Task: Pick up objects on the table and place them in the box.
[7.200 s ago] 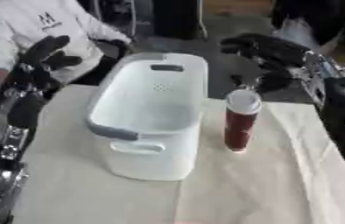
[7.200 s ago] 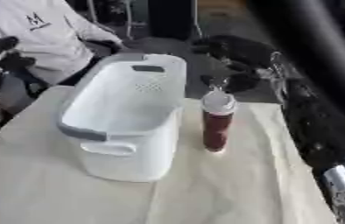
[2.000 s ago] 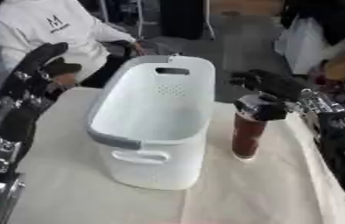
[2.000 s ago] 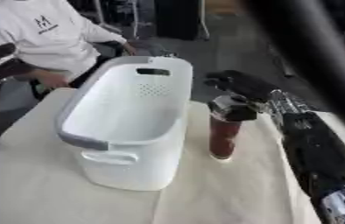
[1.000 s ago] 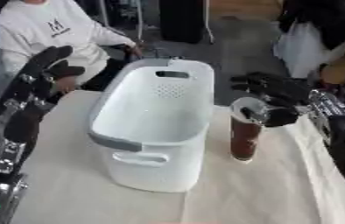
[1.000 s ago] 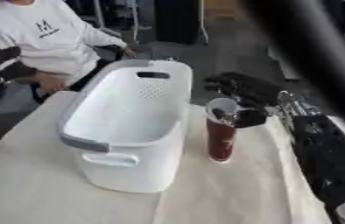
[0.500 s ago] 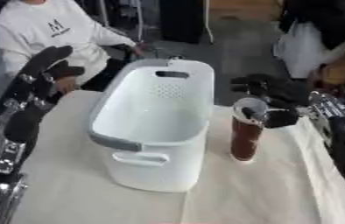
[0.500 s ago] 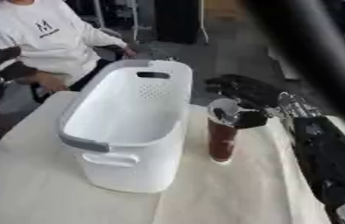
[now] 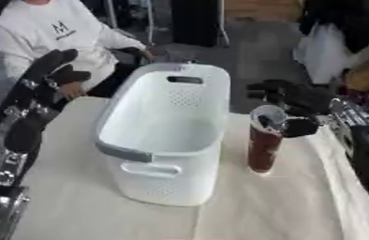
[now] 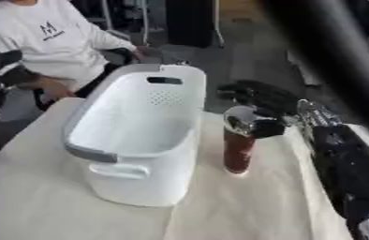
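Standing upright right of centre on the cream tablecloth (image 9: 81, 197): a dark red cylindrical canister (image 9: 264, 146) with a pale lid, just beside the right wall of the white plastic basket (image 9: 167, 140) but apart from it. Open about the canister's top from the right: the right hand (image 9: 296, 103), black, fingers spread behind the lid and thumb reaching over its rim, holding nothing. Running off to the lower right of the frame: the right forearm, black with silver joints.

Filling the middle of the frame: the basket, long and oval, grey trim along its near-left rim, a cut-out handle in its near wall and a dark slot handle in its far wall, perforated holes high on the far inner wall. Nothing visible inside but its bare white floor.

Raised at the upper left of the frame, beyond the table's left edge: the left hand (image 9: 47, 75), fingers relaxed and slightly bent, holding nothing, well apart from basket and canister. Trailing down the left edge toward the lower left corner: its arm.

Seated behind the table at the upper left: a person in a white sweatshirt, touching none of the things on the cloth.
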{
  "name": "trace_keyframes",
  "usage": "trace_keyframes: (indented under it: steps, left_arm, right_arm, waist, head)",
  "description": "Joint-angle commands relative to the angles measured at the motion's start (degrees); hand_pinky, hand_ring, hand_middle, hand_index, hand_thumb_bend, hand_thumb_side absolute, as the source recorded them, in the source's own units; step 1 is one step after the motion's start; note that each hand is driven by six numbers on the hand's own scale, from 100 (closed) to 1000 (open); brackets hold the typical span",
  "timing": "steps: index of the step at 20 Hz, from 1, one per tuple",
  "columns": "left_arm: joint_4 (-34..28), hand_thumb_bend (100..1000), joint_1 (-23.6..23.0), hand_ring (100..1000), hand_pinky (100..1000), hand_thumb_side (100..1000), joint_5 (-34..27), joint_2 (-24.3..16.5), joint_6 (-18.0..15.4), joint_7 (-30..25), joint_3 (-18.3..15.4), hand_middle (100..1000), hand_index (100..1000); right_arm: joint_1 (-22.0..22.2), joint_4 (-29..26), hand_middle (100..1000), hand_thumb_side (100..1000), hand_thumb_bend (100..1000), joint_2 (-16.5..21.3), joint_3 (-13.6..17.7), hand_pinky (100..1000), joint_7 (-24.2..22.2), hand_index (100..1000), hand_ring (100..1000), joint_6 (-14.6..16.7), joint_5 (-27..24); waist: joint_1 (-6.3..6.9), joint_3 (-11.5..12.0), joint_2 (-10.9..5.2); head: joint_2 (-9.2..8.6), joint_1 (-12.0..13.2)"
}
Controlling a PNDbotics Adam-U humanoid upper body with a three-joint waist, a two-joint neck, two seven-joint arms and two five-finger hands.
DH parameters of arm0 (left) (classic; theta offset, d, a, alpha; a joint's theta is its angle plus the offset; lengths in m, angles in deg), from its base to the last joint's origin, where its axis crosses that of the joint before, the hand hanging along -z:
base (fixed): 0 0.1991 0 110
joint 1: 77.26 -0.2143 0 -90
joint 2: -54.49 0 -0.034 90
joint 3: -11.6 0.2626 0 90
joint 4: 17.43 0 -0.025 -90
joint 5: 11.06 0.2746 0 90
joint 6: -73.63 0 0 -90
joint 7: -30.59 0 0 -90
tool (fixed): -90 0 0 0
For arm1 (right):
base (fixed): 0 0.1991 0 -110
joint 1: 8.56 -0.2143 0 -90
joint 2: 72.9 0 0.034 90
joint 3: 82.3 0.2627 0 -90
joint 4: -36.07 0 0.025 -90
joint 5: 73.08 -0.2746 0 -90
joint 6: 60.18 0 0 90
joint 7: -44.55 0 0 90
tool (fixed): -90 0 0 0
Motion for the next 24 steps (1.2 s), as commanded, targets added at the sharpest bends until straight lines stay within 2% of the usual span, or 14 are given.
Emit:
trace_keyframes:
  steps: [1, 24]
  left_arm:
    - [-0.93, 450, 0.86, 778, 1000, 1000, -0.14, -0.83, -0.05, 0.01, -0.04, 927, 1000]
    - [-0.93, 454, 1.20, 778, 1000, 1000, -0.10, -0.75, -0.03, 0.00, 0.00, 927, 1000]
  right_arm:
    - [-0.67, -1.27, 1000, 1000, 124, 0.13, 0.18, 1000, 0.82, 1000, 969, 0.19, 0.59]
    - [0.47, -0.27, 1000, 1000, 118, -0.66, 0.91, 1000, 1.27, 1000, 965, 0.19, 3.85]
  waist:
    - [0.14, 0.19, -0.57]
    - [0.15, 0.28, -0.24]
  head:
    - [-0.88, 0.18]
    - [-1.15, 0.43]
